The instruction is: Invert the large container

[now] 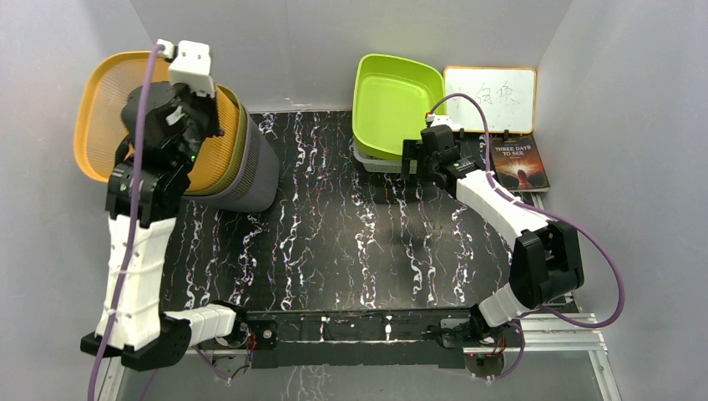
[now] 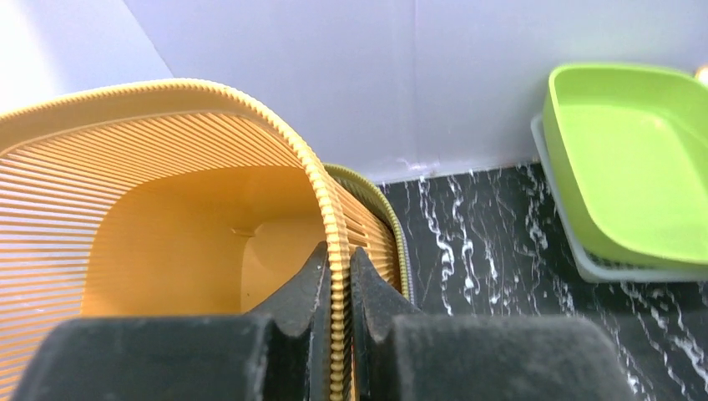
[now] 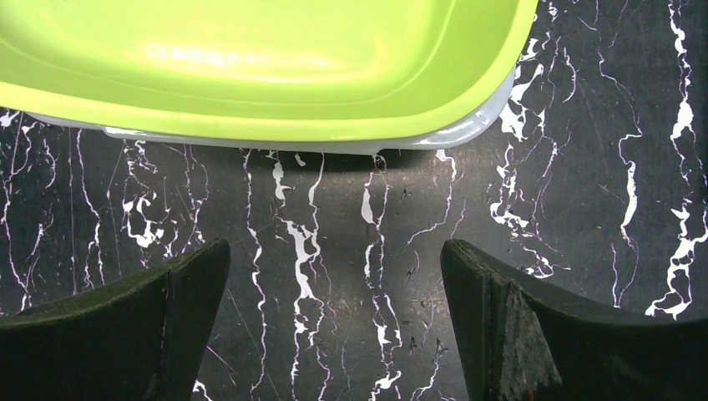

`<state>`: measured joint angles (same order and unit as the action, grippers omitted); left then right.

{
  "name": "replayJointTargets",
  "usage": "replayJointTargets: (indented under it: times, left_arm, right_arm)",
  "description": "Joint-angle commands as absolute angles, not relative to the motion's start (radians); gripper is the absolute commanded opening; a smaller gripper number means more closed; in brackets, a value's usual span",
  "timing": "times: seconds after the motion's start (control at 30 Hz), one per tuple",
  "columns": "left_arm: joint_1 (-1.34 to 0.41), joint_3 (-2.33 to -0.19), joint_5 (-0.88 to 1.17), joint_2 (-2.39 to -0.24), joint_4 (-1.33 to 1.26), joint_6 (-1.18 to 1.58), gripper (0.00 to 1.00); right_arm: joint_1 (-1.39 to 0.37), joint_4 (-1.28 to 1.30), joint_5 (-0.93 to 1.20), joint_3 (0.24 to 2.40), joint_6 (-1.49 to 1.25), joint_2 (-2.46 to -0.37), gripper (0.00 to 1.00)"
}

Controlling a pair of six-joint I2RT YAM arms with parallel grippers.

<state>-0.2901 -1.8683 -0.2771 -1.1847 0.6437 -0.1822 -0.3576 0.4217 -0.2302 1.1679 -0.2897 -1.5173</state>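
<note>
The large orange ribbed container (image 1: 108,109) is tilted on its side at the back left, its opening facing up and left, its base still nested in an olive one (image 1: 241,142) and a grey one (image 1: 257,171). My left gripper (image 1: 209,117) is shut on the orange container's right rim; in the left wrist view (image 2: 338,267) the fingers pinch the ribbed rim (image 2: 334,217). My right gripper (image 1: 415,159) is open and empty, low over the table just in front of the green tray (image 3: 250,58); its wrist view (image 3: 334,284) shows bare table between the fingers.
The green tray (image 1: 392,96) leans on a white tray (image 1: 380,164) at the back centre. A whiteboard (image 1: 490,98) and a book (image 1: 519,164) lie at the back right. Grey walls close in the back and both sides. The black marbled table (image 1: 351,242) lies between the arms.
</note>
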Motion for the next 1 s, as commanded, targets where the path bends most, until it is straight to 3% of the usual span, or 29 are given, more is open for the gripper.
replayJointTargets:
  times: [0.0, 0.2, 0.33, 0.5, 0.83, 0.97]
  left_arm:
    - [-0.289, -2.028, -0.276, -1.199, 0.270, -0.263, 0.00]
    - [-0.290, -2.217, -0.235, -1.296, 0.320, -0.262, 0.00]
    - [-0.290, -2.211, -0.209, -1.275, 0.259, -0.246, 0.00]
    - [-0.289, -2.043, -0.110, -1.156, 0.095, -0.177, 0.00]
    - [-0.290, -2.095, 0.158, -1.103, 0.087, -0.004, 0.00]
    - [-0.289, -2.188, 0.248, -1.137, 0.197, 0.041, 0.00]
  right_arm:
    - [-0.353, 0.380, -0.221, 1.189, -0.300, -1.505, 0.98]
    - [-0.353, 0.370, -0.210, 1.173, -0.310, -1.503, 0.98]
    - [-0.352, 0.368, -0.212, 1.171, -0.308, -1.505, 0.98]
    - [-0.352, 0.364, -0.217, 1.166, -0.305, -1.502, 0.98]
    - [-0.353, 0.357, -0.261, 1.211, -0.335, -1.488, 0.98]
    - [-0.353, 0.357, -0.302, 1.218, -0.339, -1.485, 0.98]
